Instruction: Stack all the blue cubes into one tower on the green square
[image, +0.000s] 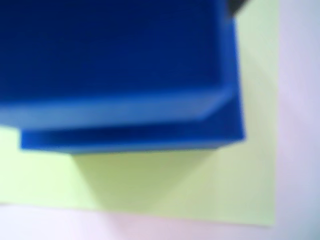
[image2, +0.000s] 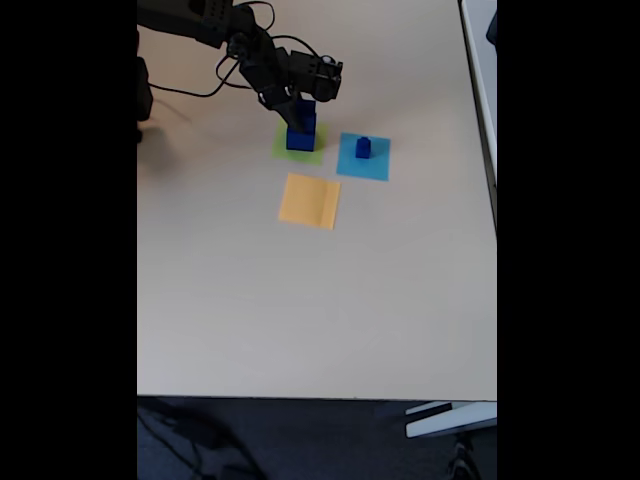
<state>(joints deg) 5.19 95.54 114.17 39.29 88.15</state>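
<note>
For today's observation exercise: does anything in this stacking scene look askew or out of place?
Slightly. In the wrist view the upper blue cube sits offset on the lower blue cube, whose edge juts out below it, over the green square. In the fixed view a small blue cube stands apart on the cyan square, not yet in the tower.

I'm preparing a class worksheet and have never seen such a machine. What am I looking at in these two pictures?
It is a small black robot arm on a table. The fixed view looks down from above; the wrist view comes from a camera riding on the arm, very close and blurred. Three paper squares lie there: green square, cyan square, orange square. Blue cubes stand stacked on the green one, and a small cube sits on the cyan one. The hand is at the top of the stack; whether it grips is unclear.
</note>
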